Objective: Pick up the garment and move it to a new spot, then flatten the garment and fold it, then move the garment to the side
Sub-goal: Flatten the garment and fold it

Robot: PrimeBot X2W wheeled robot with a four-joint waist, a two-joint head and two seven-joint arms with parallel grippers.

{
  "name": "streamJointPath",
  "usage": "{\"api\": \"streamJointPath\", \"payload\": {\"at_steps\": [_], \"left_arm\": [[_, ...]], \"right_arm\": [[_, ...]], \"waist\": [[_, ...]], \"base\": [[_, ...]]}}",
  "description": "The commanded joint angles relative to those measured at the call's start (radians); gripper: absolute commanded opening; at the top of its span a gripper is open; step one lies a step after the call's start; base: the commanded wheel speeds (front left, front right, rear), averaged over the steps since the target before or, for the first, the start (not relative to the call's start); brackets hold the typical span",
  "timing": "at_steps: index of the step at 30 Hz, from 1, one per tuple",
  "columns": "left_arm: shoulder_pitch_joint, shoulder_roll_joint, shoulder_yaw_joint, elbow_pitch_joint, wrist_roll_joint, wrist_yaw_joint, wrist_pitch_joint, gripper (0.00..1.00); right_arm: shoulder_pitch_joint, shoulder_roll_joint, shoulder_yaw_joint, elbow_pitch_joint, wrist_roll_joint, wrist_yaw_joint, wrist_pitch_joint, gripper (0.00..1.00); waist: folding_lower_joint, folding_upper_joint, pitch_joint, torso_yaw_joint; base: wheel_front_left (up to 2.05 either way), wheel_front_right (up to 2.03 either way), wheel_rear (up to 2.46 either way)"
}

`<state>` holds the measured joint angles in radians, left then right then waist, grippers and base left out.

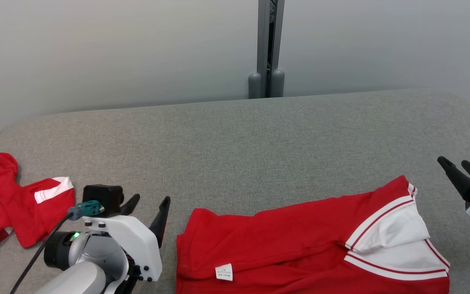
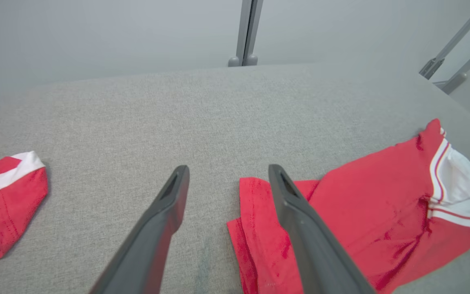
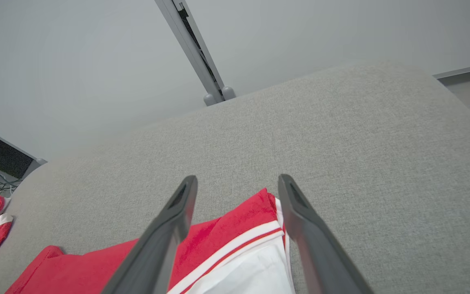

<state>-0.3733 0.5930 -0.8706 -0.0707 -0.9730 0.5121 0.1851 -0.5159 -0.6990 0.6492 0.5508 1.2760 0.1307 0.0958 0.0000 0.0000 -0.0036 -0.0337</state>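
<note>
**A:** What's at the far left?

**B:** A crumpled red top (image 1: 6, 200) at nine o'clock on the grey surface (image 1: 235, 139), well apart from the work. I'd guess it is a spare, lying out of the way.

**A:** And the left claw?

**B:** The left claw (image 1: 151, 198) sits near seven o'clock, just beside the garment's left edge. Its fingers are spread wide with nothing between them. In the left wrist view one finger lines up over that edge, but I can't tell whether it touches the cloth.

**A:** Where is the garment itself?

**B:** The garment (image 1: 284, 241) lies rumpled along the near edge, from six round to four o'clock. It is red, with a white striped band (image 1: 390, 232) at its right end. The left edge shows stacked layers, but I judge it not yet flattened or folded, with the move to the side not yet done.

**A:** The right claw?

**B:** The right claw (image 1: 453, 162) is at three o'clock, near the band's end. Its fingers are also apart and it holds nothing. One claw at each end would suit a two-handed lift, though that's only my reading.

**A:** Any writing?

**B:** There is a small white label (image 1: 224, 271) at six o'clock, on the red cloth. It carries dark print too small to read. I can make out no brand or logo.
</note>
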Motion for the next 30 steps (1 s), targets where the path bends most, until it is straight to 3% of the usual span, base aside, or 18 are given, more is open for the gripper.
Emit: {"api": "streamJointPath", "payload": {"at_steps": [1,5,10,15,24,30], "left_arm": [[0.020,-0.001,0.024,-0.001,0.008,0.009,-0.045,1.00],[0.063,-0.027,0.095,0.006,0.001,0.013,-0.185,1.00],[0.101,-0.026,0.134,0.028,0.031,0.026,-0.303,1.00],[0.143,-0.037,0.188,0.042,0.049,0.002,-0.416,1.00],[0.221,-0.118,0.285,0.052,0.138,-0.052,-0.451,1.00],[0.282,-0.182,0.367,0.056,0.244,-0.108,-0.451,1.00]], "right_arm": [[0.030,-0.003,-0.021,-0.017,-0.015,0.000,-0.047,1.00],[0.081,-0.015,-0.087,-0.022,-0.090,0.000,-0.177,1.00],[0.141,0.038,-0.193,-0.019,-0.194,0.000,-0.290,1.00],[0.235,0.108,-0.311,-0.077,-0.283,0.000,-0.333,1.00],[0.408,0.234,-0.486,-0.143,-0.448,0.000,-0.347,1.00],[0.477,0.307,-0.573,-0.192,-0.564,0.000,-0.288,1.00]], "waist": [[0.0000,0.0000,-0.003,0.002],[0.0000,0.0000,-0.008,0.007],[0.0000,0.0000,-0.012,0.008],[0.0000,0.0000,-0.007,0.016],[0.0000,0.0000,0.004,0.041],[0.0000,0.0000,0.009,0.044]], "base": [[0.00,0.00,0.00],[0.00,0.00,0.00],[0.00,0.00,0.00],[0.00,0.00,0.00],[0.00,0.00,0.00],[0.00,0.00,0.00]]}}
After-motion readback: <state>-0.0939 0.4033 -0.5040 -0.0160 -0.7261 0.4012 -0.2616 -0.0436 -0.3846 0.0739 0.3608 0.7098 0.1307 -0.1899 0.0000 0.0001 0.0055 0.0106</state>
